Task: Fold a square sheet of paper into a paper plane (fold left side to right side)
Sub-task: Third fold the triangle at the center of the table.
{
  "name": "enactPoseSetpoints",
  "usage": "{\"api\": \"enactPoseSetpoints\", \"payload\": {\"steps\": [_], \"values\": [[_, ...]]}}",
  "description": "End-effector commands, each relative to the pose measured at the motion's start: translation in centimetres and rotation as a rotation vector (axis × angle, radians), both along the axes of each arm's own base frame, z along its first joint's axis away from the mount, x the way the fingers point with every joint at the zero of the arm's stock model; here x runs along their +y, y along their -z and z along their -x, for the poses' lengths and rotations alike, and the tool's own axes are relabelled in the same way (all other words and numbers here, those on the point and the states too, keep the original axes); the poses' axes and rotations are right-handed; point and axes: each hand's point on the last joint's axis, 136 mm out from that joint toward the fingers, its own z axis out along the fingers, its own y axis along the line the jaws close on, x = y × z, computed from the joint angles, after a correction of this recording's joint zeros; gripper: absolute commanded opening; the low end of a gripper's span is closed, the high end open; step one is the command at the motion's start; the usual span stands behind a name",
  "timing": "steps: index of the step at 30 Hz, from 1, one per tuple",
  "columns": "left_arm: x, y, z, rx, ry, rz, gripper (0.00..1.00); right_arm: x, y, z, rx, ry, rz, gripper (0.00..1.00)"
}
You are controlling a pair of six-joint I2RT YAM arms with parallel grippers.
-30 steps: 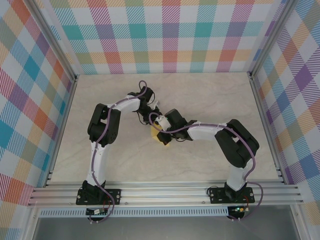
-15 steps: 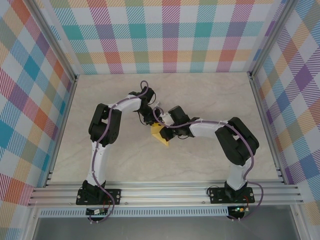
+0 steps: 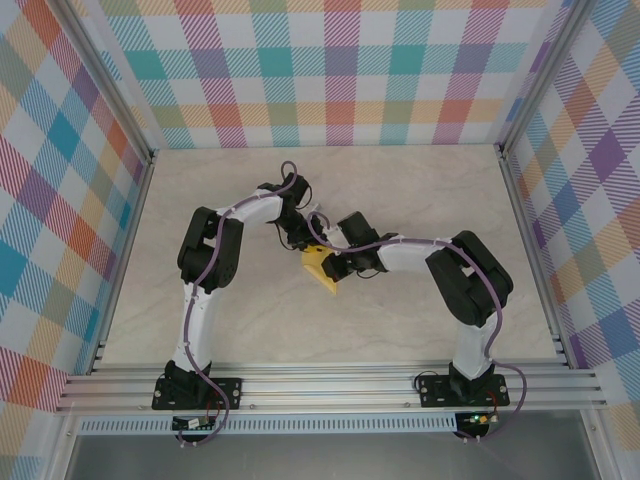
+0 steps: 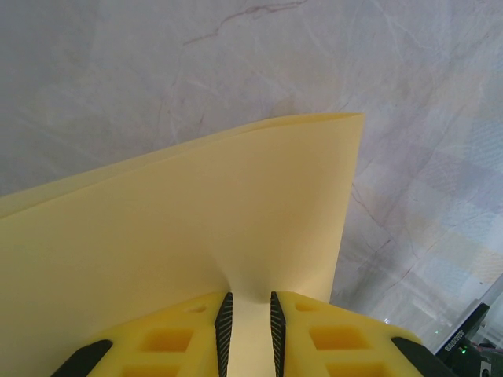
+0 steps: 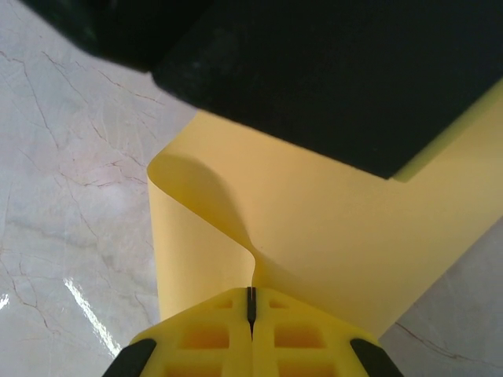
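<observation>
Top external view: the left arm's end effector [image 3: 302, 240] reaches in from the left to mid-table and meets the right end effector [image 3: 334, 254] nearly tip to tip. The thin yellow-orange paper sheet [image 3: 322, 272] shows between and just below them as a small wedge, its pointed corner toward the near edge (can't tell here if it touches the table). The table [image 3: 420, 190] is pale and marble-patterned, with plaid walls [image 3: 340, 70] around it.

Left wrist view: the left end effector [image 4: 250, 306] has its yellow fingers [image 4: 165, 345] narrowly apart, holding the sheet down with their tips, a strip of it showing [image 4: 196, 220] between black ribbed pads. The sheet fans away from the fingertips, doubled over, with two layers showing along the far edge and a corner at upper right. The table [image 4: 118, 78] lies beyond.

Right wrist view: the right end effector [image 5: 251, 302] is pressed together on the sheet [image 5: 314, 220], the paper nipped in the seam. The sheet curls into a loop on the left, and a flat band runs right. The black body of the other arm [image 5: 330, 71] lies across the top, over the sheet.
</observation>
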Motion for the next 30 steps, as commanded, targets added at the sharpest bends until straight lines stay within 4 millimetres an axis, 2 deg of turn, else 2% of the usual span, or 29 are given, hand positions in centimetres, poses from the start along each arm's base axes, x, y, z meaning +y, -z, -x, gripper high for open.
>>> {"api": "enactPoseSetpoints", "payload": {"steps": [1, 15, 30], "values": [[-0.2, 1.9, 1.3, 0.049, 0.034, -0.037, 0.22, -0.1, -0.7, -0.4, 0.004, 0.017, -0.021, 0.00], [-0.2, 2.1, 1.3, 0.053, 0.031, -0.044, 0.22, -0.9, -0.3, -0.8, 0.016, 0.056, -0.017, 0.00], [-0.2, 2.2, 1.4, 0.053, 0.031, -0.044, 0.22, -1.2, 0.0, -0.1, 0.039, 0.068, -0.027, 0.00]]}}
